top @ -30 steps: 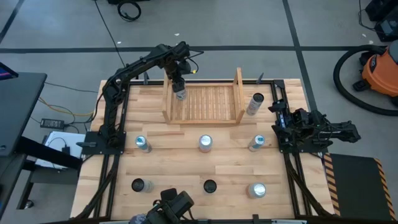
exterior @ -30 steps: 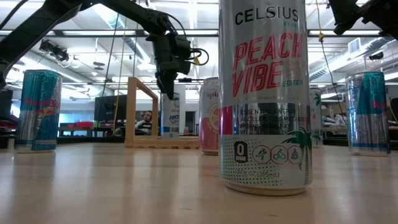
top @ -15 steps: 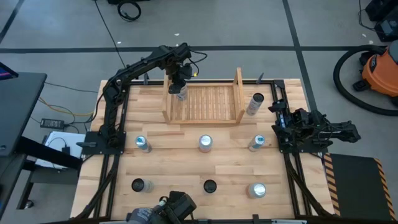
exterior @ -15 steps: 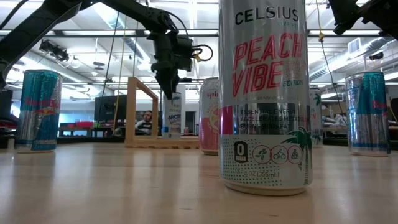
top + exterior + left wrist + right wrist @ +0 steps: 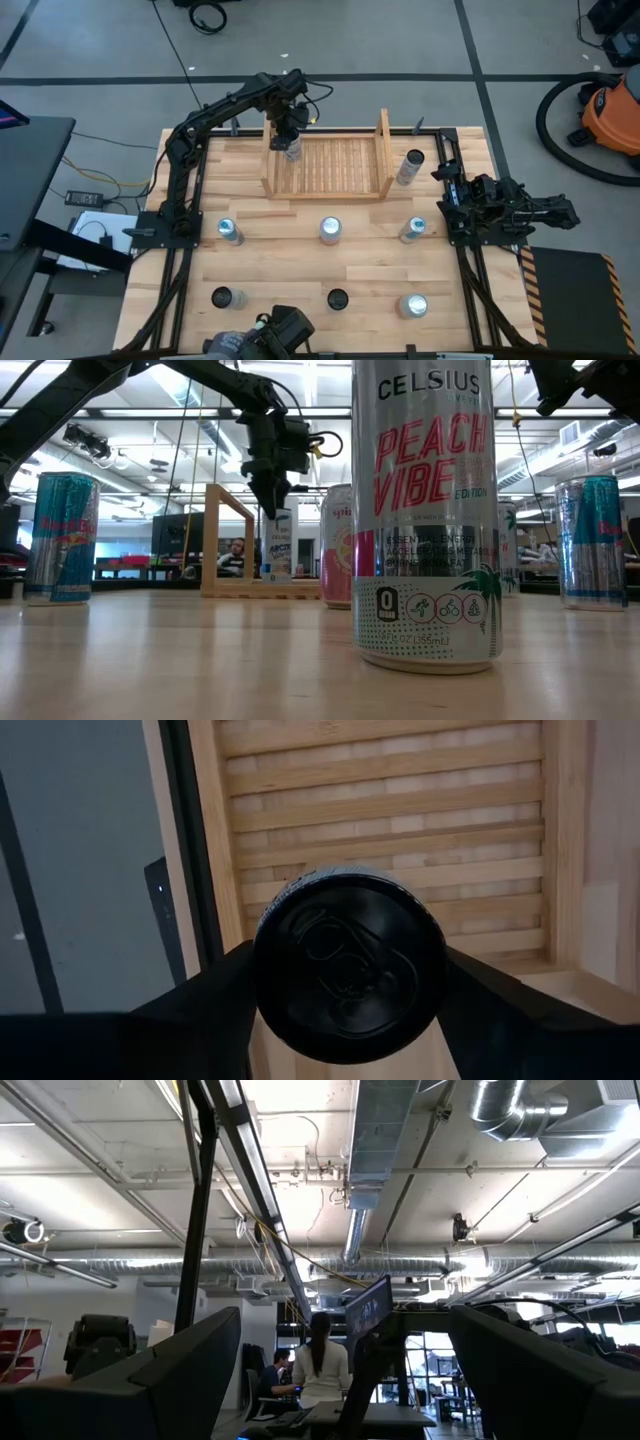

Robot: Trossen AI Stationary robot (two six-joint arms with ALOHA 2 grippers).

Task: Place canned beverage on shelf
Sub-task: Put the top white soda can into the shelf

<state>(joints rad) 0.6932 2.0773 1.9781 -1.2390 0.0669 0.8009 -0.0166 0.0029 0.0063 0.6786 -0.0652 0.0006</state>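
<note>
Can held near the shelf's back corner

The left gripper (image 5: 289,143) has barely moved with its can (image 5: 291,150), staying near the shelf (image 5: 335,165) rear-left corner.

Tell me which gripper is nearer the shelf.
Left. The left gripper is over the shelf's left end, shut on a can. The right gripper rests open, just inside the table's right edge.

A can (image 5: 292,150) is held by the left gripper (image 5: 290,143) over the far left corner of the shelf (image 5: 326,166), just inside its left side board. The right gripper (image 5: 439,186) is parked folded at the table's (image 5: 300,250) right edge. One can (image 5: 408,167) stands right of the shelf; six more (image 5: 330,230) are set in two rows nearer the front.
</note>
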